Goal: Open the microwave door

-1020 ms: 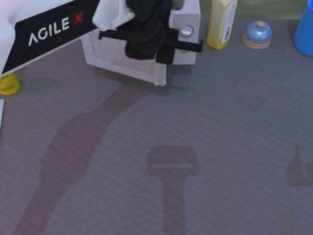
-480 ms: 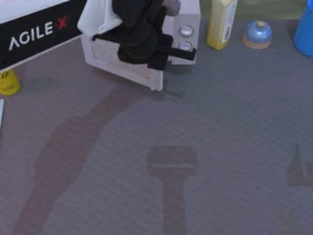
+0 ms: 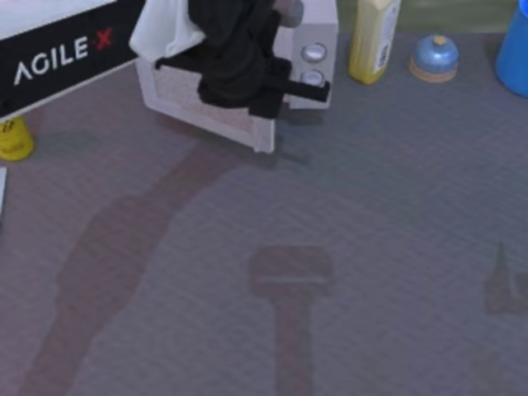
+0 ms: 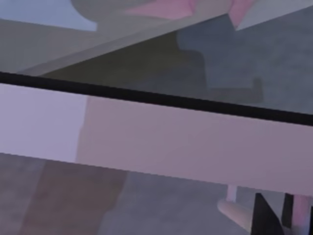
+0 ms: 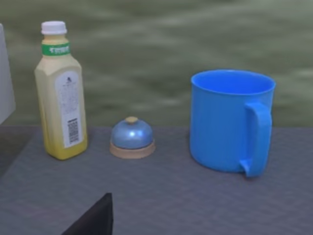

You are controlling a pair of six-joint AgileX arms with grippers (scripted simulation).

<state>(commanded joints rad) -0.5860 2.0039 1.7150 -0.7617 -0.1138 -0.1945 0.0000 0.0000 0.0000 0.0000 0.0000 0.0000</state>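
A yellow bottle with a white cap stands upright on the grey table — beside it a small blue bell on a tan base, then a blue mug, handle facing near.

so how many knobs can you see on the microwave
2. Both sit on the microwave's side panel, right of the door: one knob farther back, the other knob nearer the front, just above the left gripper. The arm may hide more.

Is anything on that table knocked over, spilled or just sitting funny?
Nothing spilled or toppled. The yellow bottle, bell and blue mug stand upright. Only the microwave door sits askew, swung partly open from the microwave, under the left gripper.
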